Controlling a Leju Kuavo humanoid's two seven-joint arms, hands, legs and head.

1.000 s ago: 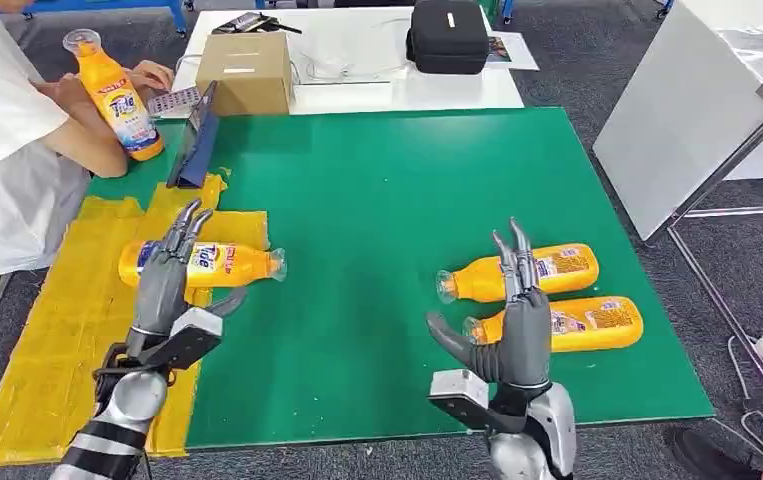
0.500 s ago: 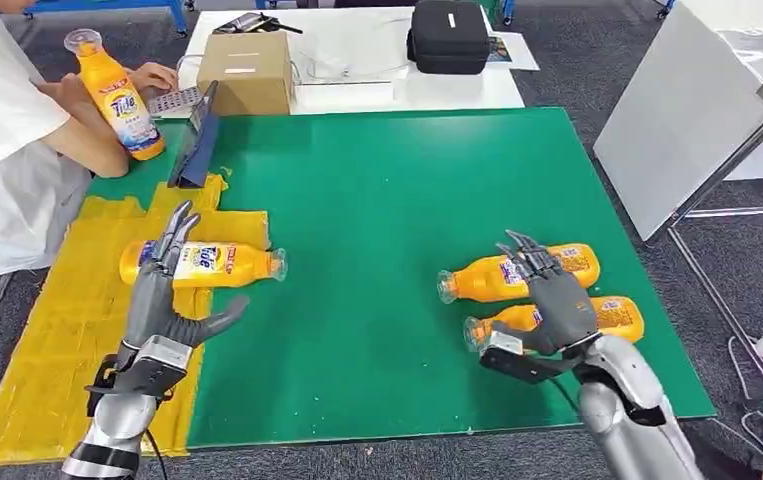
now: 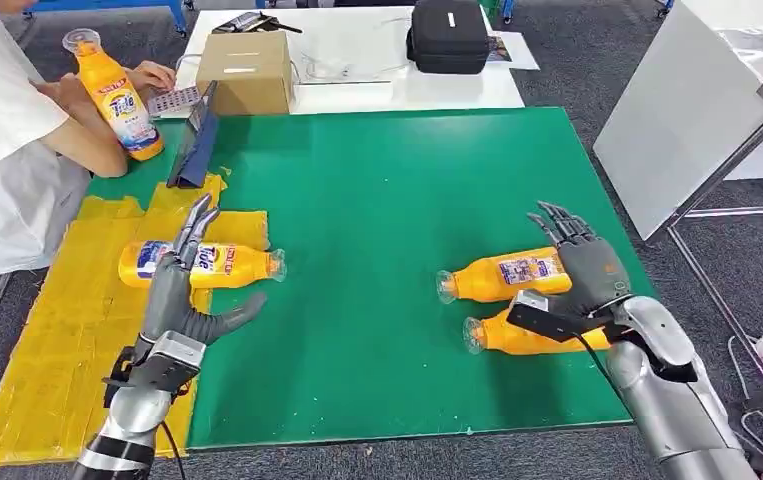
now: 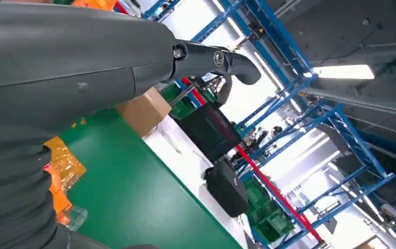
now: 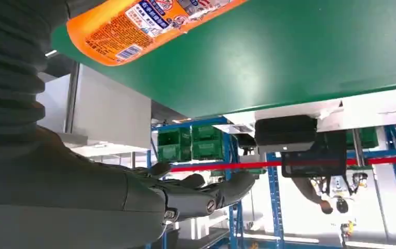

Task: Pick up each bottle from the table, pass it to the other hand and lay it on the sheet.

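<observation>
Two orange bottles lie side by side on the green table (image 3: 377,190), the farther bottle (image 3: 502,276) just beyond the nearer bottle (image 3: 517,335); the right hand (image 3: 582,262) hovers over their bases, fingers apart, holding nothing; a third bottle (image 3: 222,265) lies on the yellow sheet (image 3: 57,340); the left hand (image 3: 182,290) is raised beside it, fingers spread; another bottle (image 3: 117,95) stands upright by a person's arm.
</observation>
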